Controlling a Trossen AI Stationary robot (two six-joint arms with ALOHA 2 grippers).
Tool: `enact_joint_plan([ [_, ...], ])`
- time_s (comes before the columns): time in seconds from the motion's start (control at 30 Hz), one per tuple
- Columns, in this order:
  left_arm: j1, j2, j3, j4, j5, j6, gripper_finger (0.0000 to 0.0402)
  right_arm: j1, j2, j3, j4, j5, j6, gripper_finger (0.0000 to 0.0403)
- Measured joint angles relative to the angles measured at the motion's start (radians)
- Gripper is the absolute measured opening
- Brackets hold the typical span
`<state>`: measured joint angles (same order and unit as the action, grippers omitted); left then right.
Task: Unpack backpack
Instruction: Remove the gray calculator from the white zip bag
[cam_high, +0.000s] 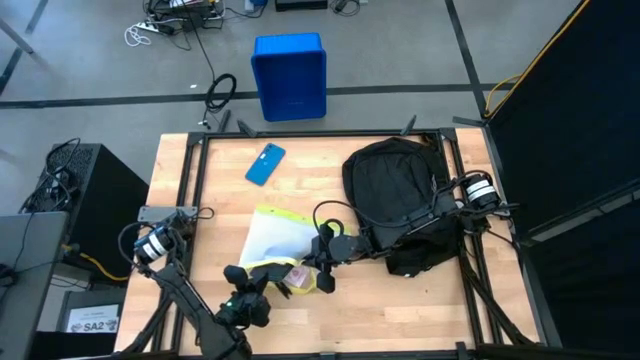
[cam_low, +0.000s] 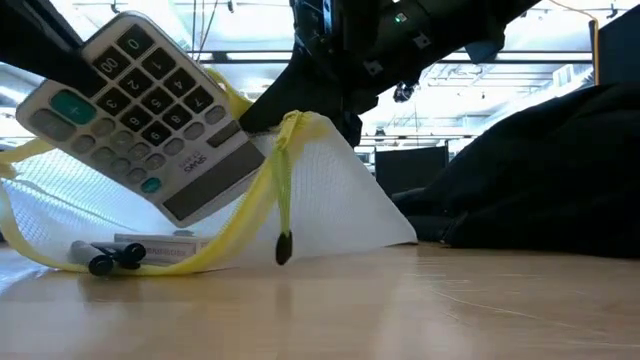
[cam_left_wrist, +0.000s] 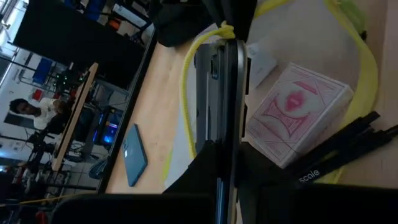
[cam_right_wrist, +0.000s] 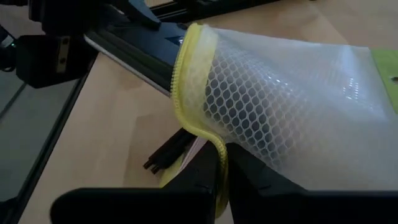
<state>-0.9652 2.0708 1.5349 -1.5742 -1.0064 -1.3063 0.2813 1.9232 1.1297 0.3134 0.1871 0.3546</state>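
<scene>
Gripping the edge of a grey calculator (cam_low: 150, 110), your left gripper (cam_high: 262, 283) was closed near the table's front, the calculator lifted and tilted above the wood. Your right gripper (cam_high: 326, 262) was pinched shut on the yellow zip edge of a white mesh pouch (cam_high: 272, 238), holding that edge up off the table (cam_high: 400, 310). You had a pink card box (cam_left_wrist: 300, 112) and black markers (cam_low: 108, 259) lying by the pouch mouth. The backpack (cam_high: 398, 195) sat on the right half of the table, under your right arm. A blue phone (cam_high: 265, 163) lay well apart towards the far edge, and a blue bin (cam_high: 289, 76) stood on the floor beyond.
</scene>
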Motion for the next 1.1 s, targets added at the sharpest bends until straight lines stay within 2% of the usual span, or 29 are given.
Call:
enact_joint_plan([
  [0.2,-0.028,0.000,0.020,0.010,-0.003,0.027,0.0000,-0.007,0.000,0.000,-0.027,0.019,0.001,0.0000],
  [0.63,-0.107,0.000,0.159,0.004,-0.190,0.114,0.0000,-0.008,0.000,0.000,-0.081,0.033,0.003,0.0000],
  [0.73,-0.127,0.000,0.176,0.004,-0.190,0.118,0.0000,-0.009,0.000,0.000,-0.109,0.030,0.012,0.0000],
  [0.87,-0.166,0.000,0.188,0.004,-0.129,0.111,0.0000,-0.003,0.000,0.000,-0.142,0.029,0.012,0.0000],
  [0.97,-0.216,0.000,0.205,0.008,-0.138,0.066,0.0000,-0.001,0.000,0.000,-0.155,0.027,0.012,0.0000],
  [1.1,-0.266,-0.008,0.208,0.003,-0.313,-0.085,0.0000,-0.002,0.000,0.000,-0.156,0.027,0.012,0.0000],
])
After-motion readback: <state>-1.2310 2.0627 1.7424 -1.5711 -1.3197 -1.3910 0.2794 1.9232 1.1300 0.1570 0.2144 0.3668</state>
